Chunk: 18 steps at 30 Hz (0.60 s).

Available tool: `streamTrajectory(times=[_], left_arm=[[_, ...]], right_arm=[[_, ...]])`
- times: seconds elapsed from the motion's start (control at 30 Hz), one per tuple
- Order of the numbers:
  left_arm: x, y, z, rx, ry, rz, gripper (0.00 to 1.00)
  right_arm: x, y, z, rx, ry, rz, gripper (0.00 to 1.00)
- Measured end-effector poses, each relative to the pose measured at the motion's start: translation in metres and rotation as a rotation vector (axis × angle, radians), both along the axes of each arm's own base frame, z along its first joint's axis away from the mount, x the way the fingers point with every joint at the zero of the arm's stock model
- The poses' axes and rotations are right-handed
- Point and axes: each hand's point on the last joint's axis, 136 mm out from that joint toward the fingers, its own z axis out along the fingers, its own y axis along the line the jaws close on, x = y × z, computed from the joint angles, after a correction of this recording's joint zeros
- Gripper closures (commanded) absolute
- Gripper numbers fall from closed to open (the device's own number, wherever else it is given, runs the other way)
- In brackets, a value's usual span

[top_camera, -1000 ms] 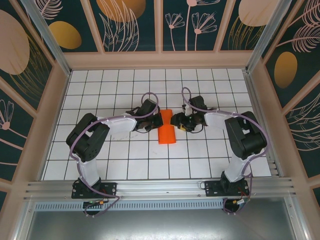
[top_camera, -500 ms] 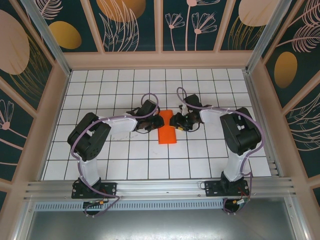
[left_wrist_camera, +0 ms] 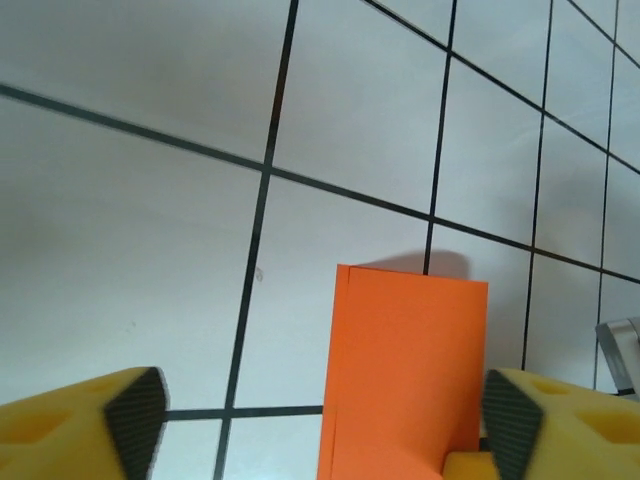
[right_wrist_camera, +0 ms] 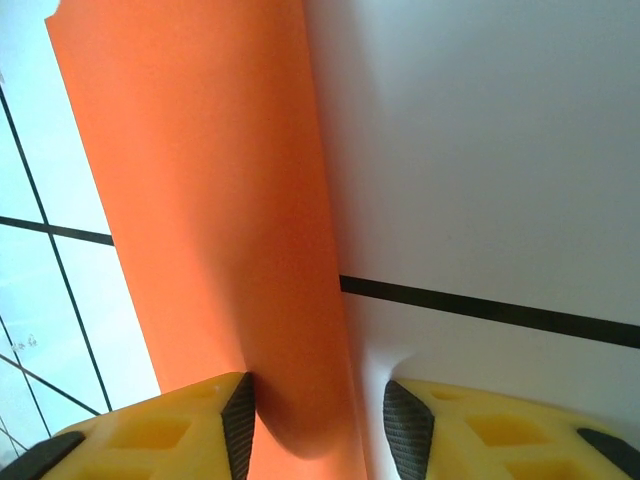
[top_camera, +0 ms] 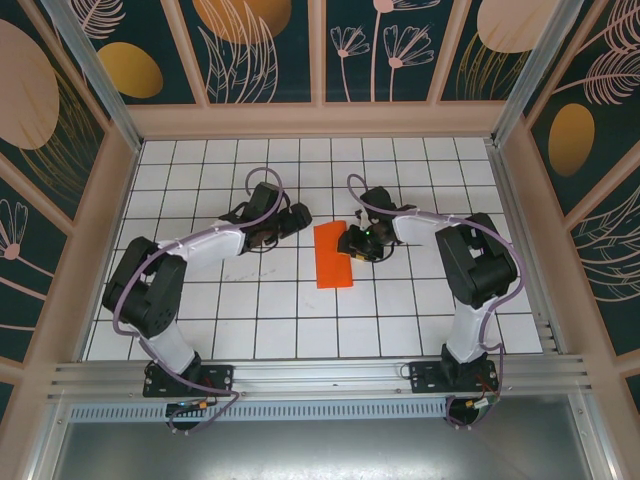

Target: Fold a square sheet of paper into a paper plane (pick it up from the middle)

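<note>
From above, the orange sheet of paper (top_camera: 334, 258) lies flat on the gridded desk (top_camera: 200, 300), already doubled into a narrow rectangle, the likely first crease of the dart. The left end effector (top_camera: 300, 216) hangs just left of the sheet's far corner, clear of it, while the right end effector (top_camera: 347, 243) sits at the sheet's right edge, near the far end. At the left wrist, the left end effector (left_wrist_camera: 322, 428) stands spread wide and holds nothing; the sheet (left_wrist_camera: 405, 370) lies ahead, nearer its right finger, apparently let go so the fold rests unaided. At the right wrist, the right end effector (right_wrist_camera: 315, 415) shows a narrow gap that straddles the sheet's (right_wrist_camera: 200, 200) softly rounded long edge, probably to press that fold sharp. Whether either pad bears on the paper cannot be told.
</note>
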Motion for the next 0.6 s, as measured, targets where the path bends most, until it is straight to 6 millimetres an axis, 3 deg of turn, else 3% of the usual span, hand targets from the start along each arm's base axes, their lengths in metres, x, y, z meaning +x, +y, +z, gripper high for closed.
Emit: streamTrajectory(times=[0.3,0.6], left_arm=[[-0.014,0.006,-0.013,0.023,-0.017,-0.045,0.02],[-0.018,-0.004,-0.008,-0.037,-0.069,-0.111,0.01]], right_arm=[[-0.001,0.002,-0.002,-0.064,-0.003,0.005,0.47],[-0.001,0.001,-0.005,-0.097,0.005,0.008,0.48]])
